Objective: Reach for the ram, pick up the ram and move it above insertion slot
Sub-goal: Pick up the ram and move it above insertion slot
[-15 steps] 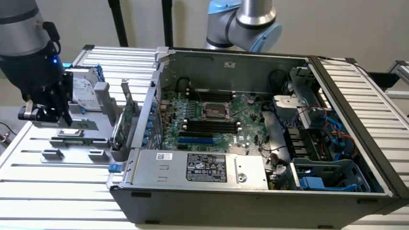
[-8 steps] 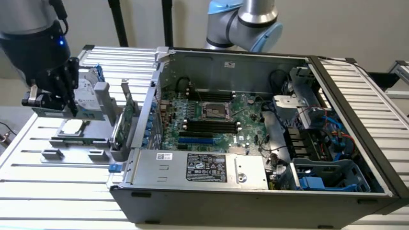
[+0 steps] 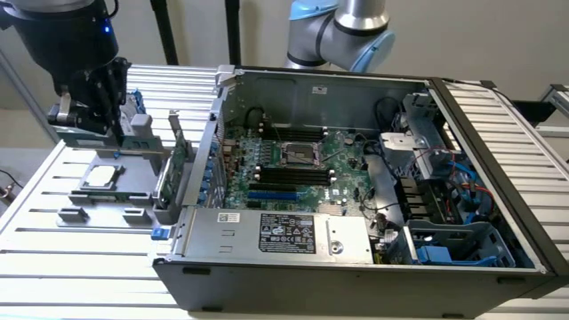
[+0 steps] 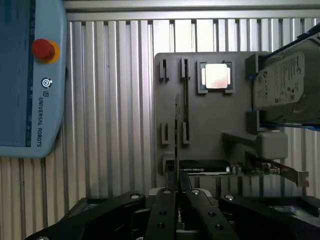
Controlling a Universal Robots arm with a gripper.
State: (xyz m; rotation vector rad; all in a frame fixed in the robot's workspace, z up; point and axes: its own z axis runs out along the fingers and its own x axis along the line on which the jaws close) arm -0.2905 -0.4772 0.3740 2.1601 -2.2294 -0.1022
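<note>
Black pincer (image 4: 176, 192) fingers are pinched together on the thin ram (image 4: 176, 131) standing edge-up in the grey holder (image 4: 210, 125).

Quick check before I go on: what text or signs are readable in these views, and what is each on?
"UNIVERSAL ROBOTS", beside a round logo: on the blue-grey teach pendant, below its red button.
Label on the silver hard drive: print too small to read.
White-on-black label on the power supply in the computer case: too small to read.
Sticker on the case's back wall: unreadable.
</note>
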